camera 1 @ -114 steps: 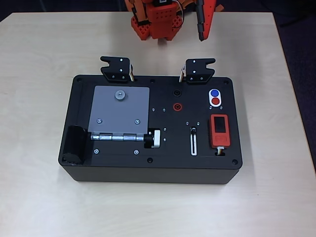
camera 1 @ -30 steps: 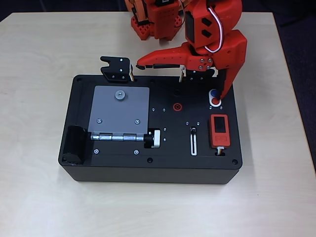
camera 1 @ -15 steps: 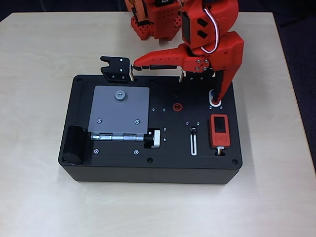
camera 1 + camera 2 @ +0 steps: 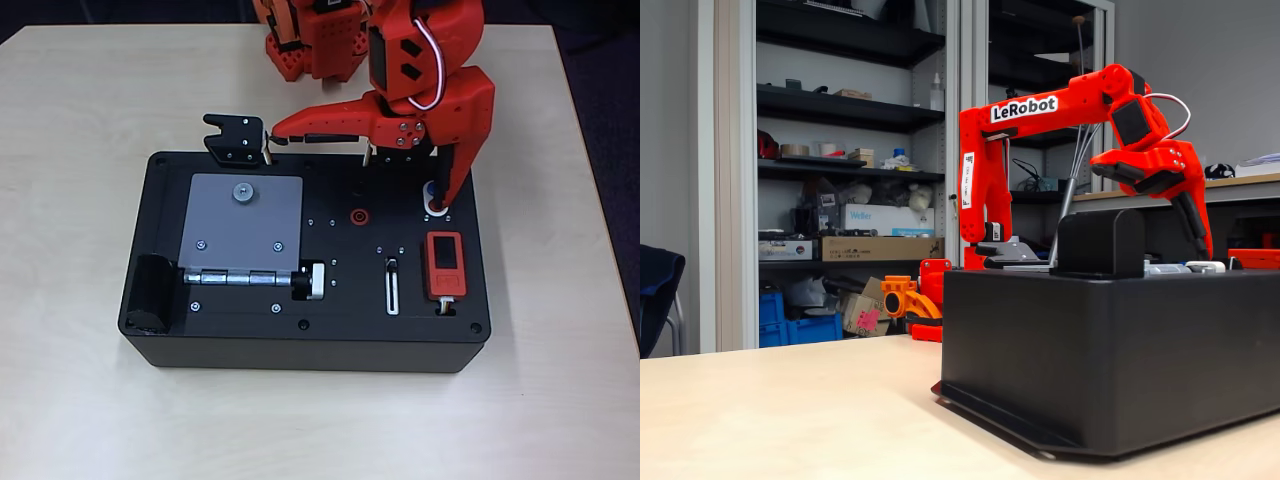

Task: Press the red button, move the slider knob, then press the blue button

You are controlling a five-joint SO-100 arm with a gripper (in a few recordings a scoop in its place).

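Note:
In the overhead view my red gripper (image 4: 359, 170) is open wide. One finger (image 4: 452, 180) points down, and its tip rests on the red button (image 4: 437, 208), of which a red sliver shows. The other finger (image 4: 320, 125) stretches left over the box's back edge. The blue button (image 4: 430, 188) lies just behind the red one in the white oval, mostly covered by the finger. The slider knob (image 4: 392, 264) sits at the far end of its white-rimmed slot (image 4: 392, 290), left of and nearer than the buttons. In the fixed view the lowered finger (image 4: 1193, 225) reaches down to the box top.
The black box (image 4: 250, 335) holds a grey hinged plate (image 4: 240, 225), a silver-and-black cylinder (image 4: 312, 281), a red ring socket (image 4: 358, 215) and a red device with a screen (image 4: 444, 263). Two black brackets (image 4: 236, 138) stand at its back edge. The arm's base (image 4: 310, 45) is behind the box.
The arm came from its folded pose at the back down over the box. Within the last second the lowered fingertip has stayed down at the red button.

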